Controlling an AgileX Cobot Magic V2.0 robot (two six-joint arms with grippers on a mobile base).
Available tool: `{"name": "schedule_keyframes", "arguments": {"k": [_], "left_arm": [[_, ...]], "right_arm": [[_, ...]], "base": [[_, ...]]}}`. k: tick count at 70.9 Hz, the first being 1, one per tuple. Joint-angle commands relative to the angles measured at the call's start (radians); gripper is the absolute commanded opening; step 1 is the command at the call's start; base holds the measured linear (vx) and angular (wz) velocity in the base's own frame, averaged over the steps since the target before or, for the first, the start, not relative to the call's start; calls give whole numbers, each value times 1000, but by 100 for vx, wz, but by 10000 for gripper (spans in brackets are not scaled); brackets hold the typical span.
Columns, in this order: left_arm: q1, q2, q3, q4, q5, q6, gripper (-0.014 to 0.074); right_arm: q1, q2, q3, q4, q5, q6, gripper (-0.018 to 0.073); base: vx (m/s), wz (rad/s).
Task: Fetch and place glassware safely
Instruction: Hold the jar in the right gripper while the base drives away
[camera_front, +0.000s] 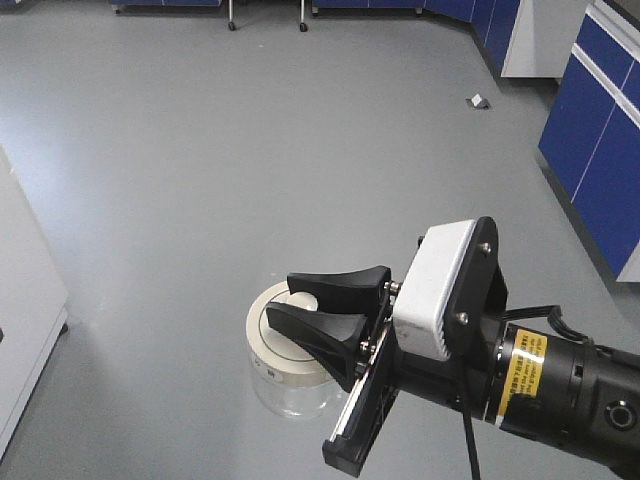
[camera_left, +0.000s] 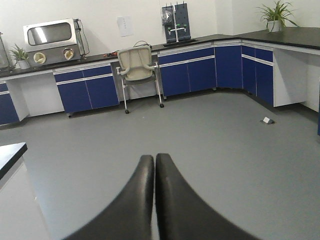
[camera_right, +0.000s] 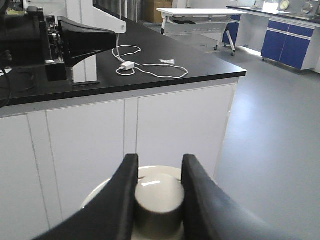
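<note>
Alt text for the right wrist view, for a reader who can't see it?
The right gripper clasps the cream-white knob of the jar lid between its black fingers. Behind stands a white cabinet with a black countertop carrying a loose white cable.

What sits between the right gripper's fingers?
The knob on the glass jar lid, with the right gripper fingers pressed against both its sides. Right wrist view shows it best.
</note>
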Motion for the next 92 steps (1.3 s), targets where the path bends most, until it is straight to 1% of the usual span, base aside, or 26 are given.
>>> {"name": "schedule_keyframes", "arguments": {"k": [1,92], "left_arm": [[0,-4,-27,-6,-79,-7,-7],[0,-4,-27,-6,-79,-7,-7]], "right_arm": [[0,-25,-31,32,-82,0,-3],[0,-25,-31,32,-82,0,-3]], "base": [[45,-3],[48,-3]]}}
